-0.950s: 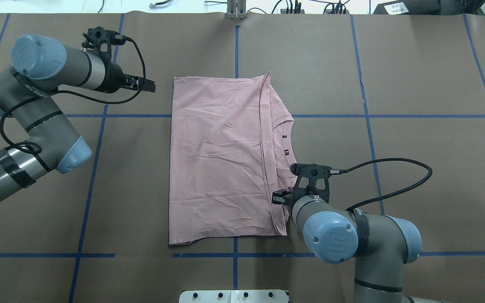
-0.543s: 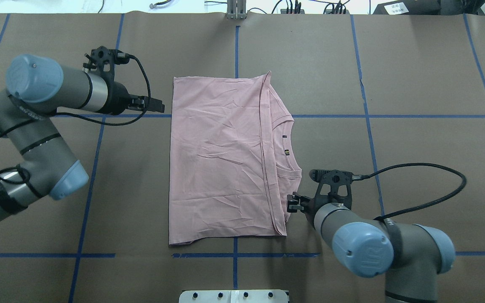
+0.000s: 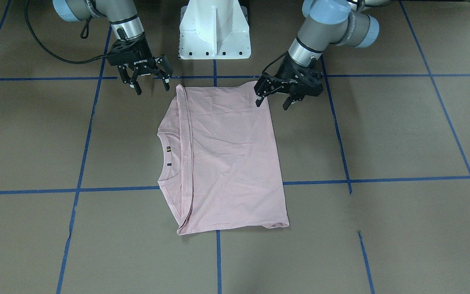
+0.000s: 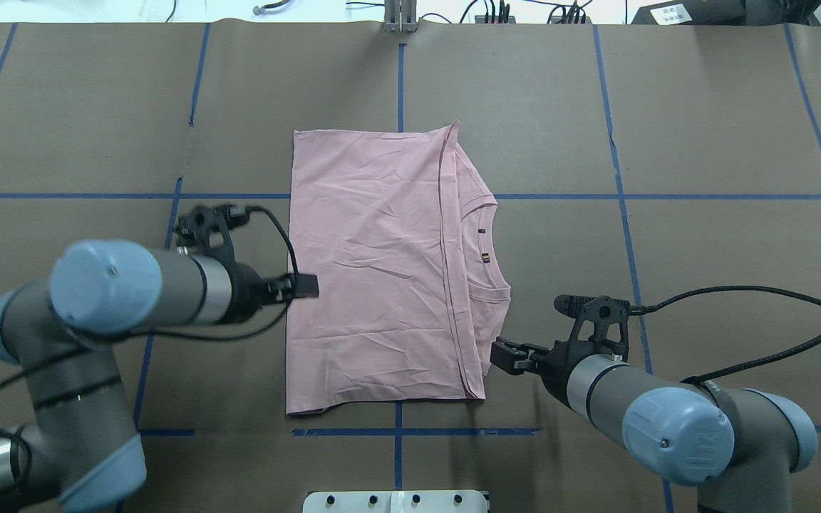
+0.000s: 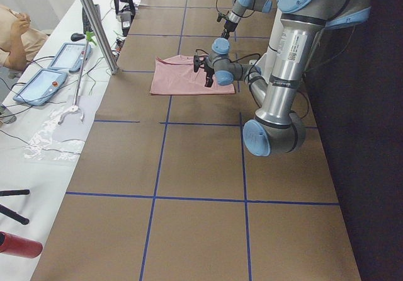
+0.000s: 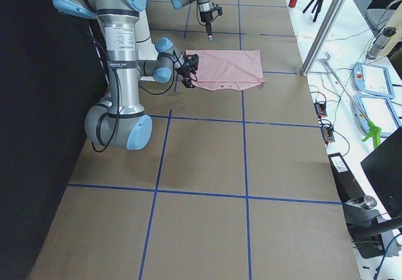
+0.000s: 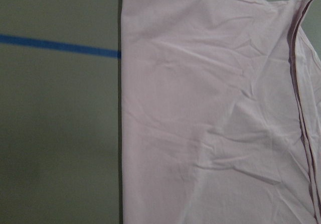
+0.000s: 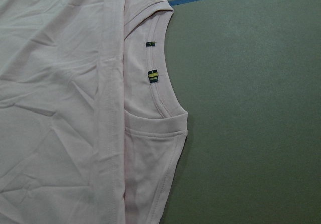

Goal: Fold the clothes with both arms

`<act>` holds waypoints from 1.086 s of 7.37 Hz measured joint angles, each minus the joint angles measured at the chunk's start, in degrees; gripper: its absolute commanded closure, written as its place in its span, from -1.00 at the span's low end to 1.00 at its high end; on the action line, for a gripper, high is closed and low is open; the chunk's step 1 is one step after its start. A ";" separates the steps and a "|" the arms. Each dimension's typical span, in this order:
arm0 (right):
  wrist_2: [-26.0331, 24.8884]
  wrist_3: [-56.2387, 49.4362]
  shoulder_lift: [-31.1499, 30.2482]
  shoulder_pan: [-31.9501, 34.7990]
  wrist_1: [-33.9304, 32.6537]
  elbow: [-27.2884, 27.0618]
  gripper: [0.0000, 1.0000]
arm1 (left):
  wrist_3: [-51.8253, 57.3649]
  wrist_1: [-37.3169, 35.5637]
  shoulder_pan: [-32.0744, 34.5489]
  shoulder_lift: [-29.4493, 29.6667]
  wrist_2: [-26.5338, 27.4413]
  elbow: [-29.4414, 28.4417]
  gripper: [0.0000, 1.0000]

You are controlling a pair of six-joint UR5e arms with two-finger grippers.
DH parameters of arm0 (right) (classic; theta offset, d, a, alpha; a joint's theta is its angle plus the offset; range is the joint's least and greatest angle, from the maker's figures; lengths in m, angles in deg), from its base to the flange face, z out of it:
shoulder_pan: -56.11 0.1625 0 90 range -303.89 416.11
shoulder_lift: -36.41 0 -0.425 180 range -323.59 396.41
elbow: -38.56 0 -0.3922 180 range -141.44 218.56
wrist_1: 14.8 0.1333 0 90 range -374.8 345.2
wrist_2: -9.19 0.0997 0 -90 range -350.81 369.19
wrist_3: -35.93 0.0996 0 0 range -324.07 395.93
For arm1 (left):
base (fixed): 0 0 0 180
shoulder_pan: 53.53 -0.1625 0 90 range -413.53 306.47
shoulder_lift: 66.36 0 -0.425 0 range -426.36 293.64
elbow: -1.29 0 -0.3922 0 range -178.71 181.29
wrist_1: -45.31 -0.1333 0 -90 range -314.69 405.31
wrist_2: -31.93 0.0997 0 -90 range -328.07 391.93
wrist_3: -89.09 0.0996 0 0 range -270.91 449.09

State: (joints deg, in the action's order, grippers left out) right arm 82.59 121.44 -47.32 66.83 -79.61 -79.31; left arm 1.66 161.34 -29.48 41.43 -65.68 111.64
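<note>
Much of T-shirt (image 4: 368, 285) beneath its fold

The overhead camera looks forward and down from above the white base (image 4: 396, 501); the front camera faces that base steeply from across the table (image 3: 382, 245). Two side cameras look along the table from either end, far back. Both wrist cameras sit close over the pink T-shirt (image 4: 375, 271), which every view shares.
</note>
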 measured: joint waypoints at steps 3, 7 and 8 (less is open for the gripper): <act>0.20 0.01 0.06 -0.04 0.66 -0.58 -1.00 | -11.15 -3.33 -8.79 -1.35 6.53 0.50 -0.27; 0.20 0.01 0.04 -0.08 0.23 -1.77 -1.00 | -12.91 -4.03 -13.04 -1.87 7.08 0.22 -0.25; 0.18 0.01 0.07 -0.09 0.20 -1.81 -1.00 | -12.93 -4.09 -13.55 -1.88 7.09 0.19 -0.25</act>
State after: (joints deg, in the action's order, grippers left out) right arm 82.77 121.45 -47.25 66.75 -79.41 -81.11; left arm -11.27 157.24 -43.02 39.55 -58.60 111.83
